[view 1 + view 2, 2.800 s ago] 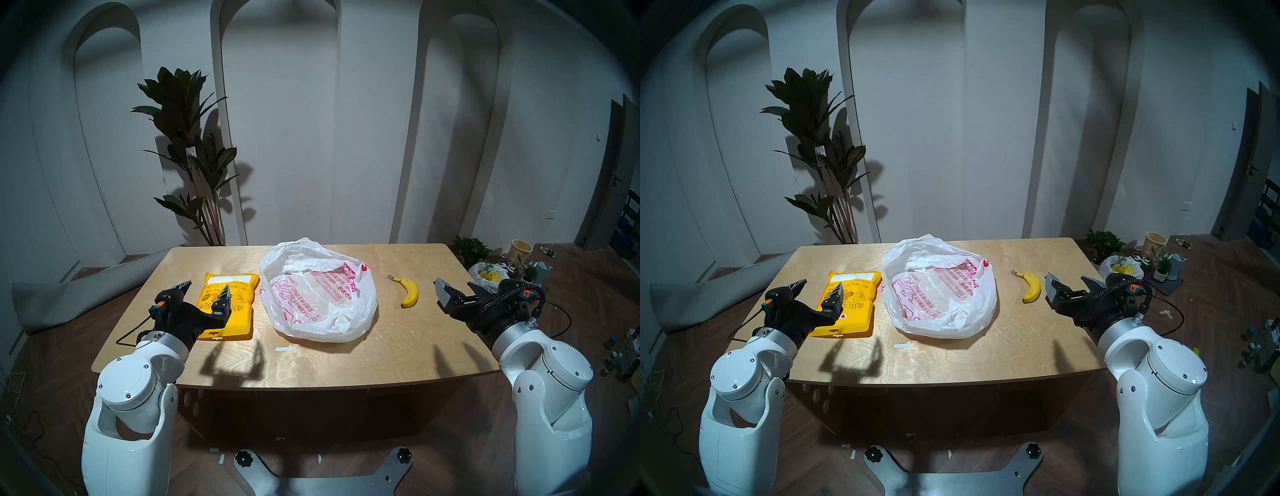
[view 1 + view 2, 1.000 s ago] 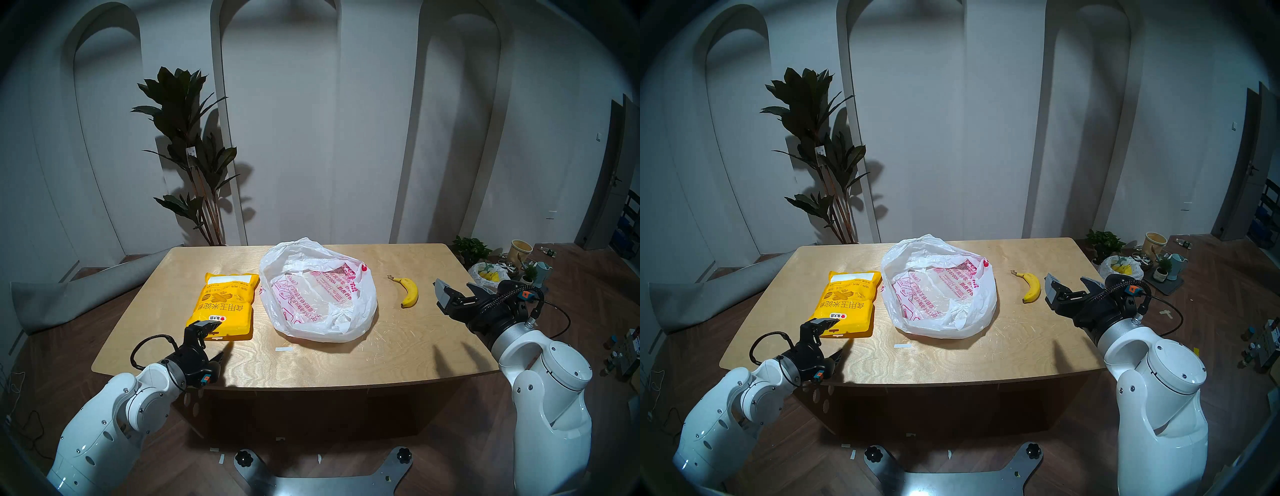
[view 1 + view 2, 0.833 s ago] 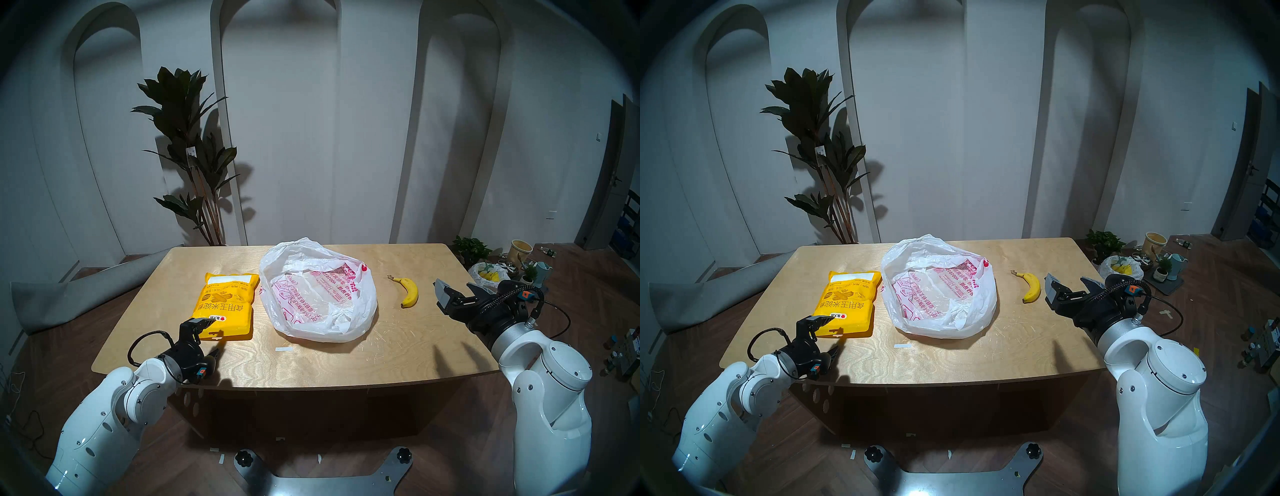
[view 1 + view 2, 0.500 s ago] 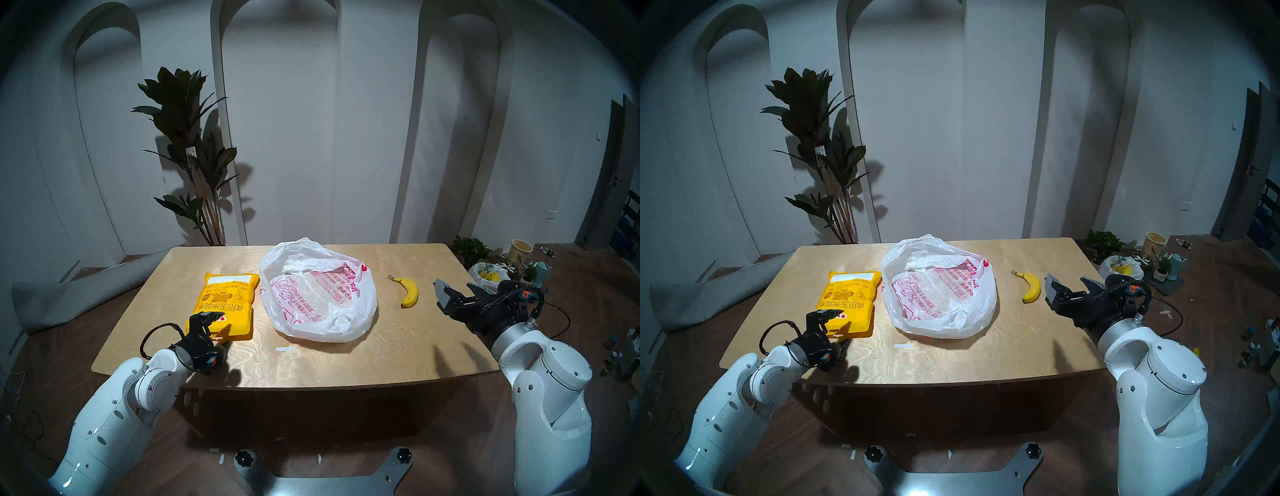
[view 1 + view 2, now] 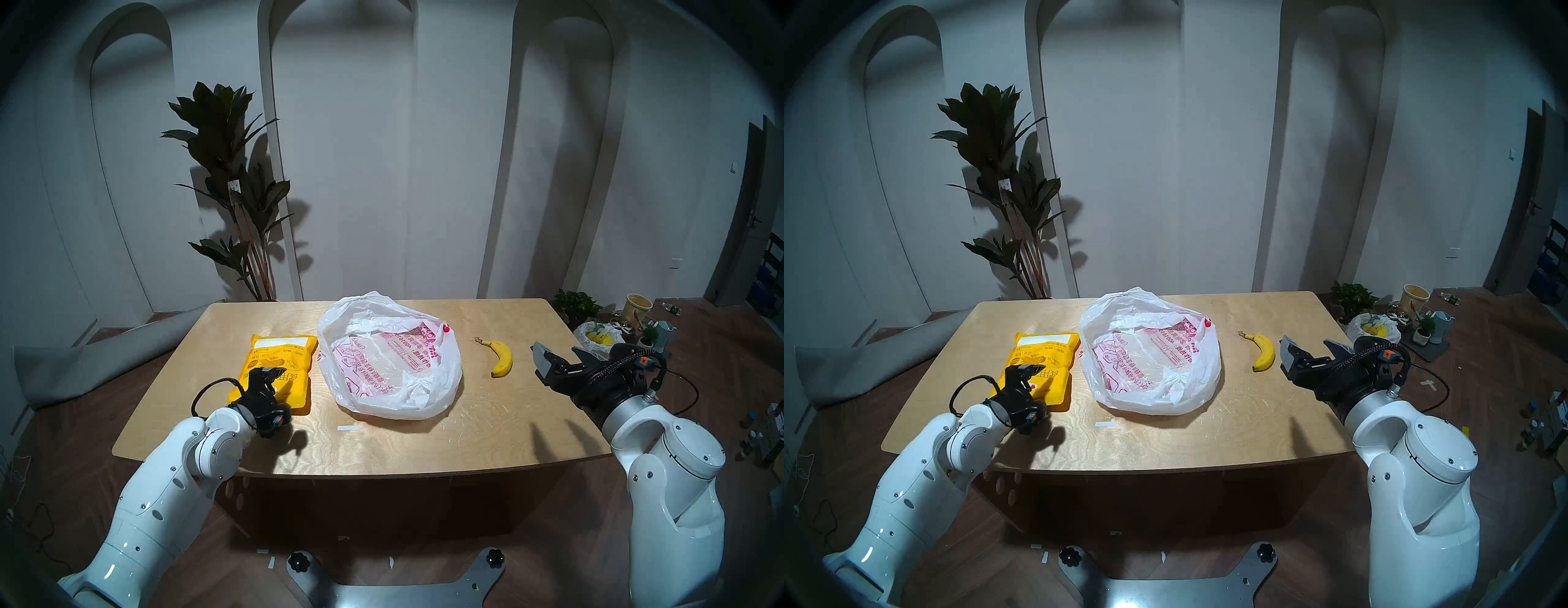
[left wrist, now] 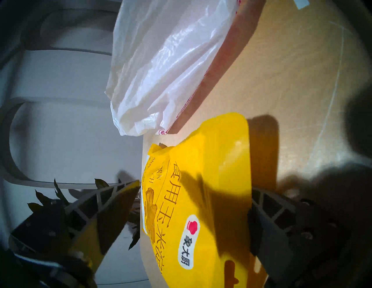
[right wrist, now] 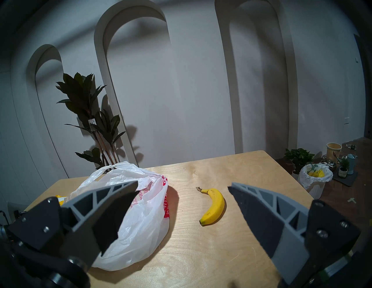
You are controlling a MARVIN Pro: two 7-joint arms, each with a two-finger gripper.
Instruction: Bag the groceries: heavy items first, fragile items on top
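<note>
Yellow pouch, flat on the wooden table toward its left side, white label strip at the far end, brown print facing up; its near end lies between the fingers of the left gripper, whose jaws stand apart with one finger above the pouch and the other at table level beside its edge, not yet pressed together on it. In the left wrist view the pouch fills the gap between the two fingers. Just right of the pouch, nearly touching it, sits the printed bag, a translucent white plastic shopping bag with red-pink lettering, crumpled, its mouth open upward. Farther right, well apart from the bag, the banana lies alone on the table, brown stem tip pointing away and to the left. The right gripper hovers near the table's right edge, beside the banana, jaws wide and empty. Behind the table's left corner, a tall potted plant stands against the white arched wall; on the floor at right, a smaller white bag among pots
</note>
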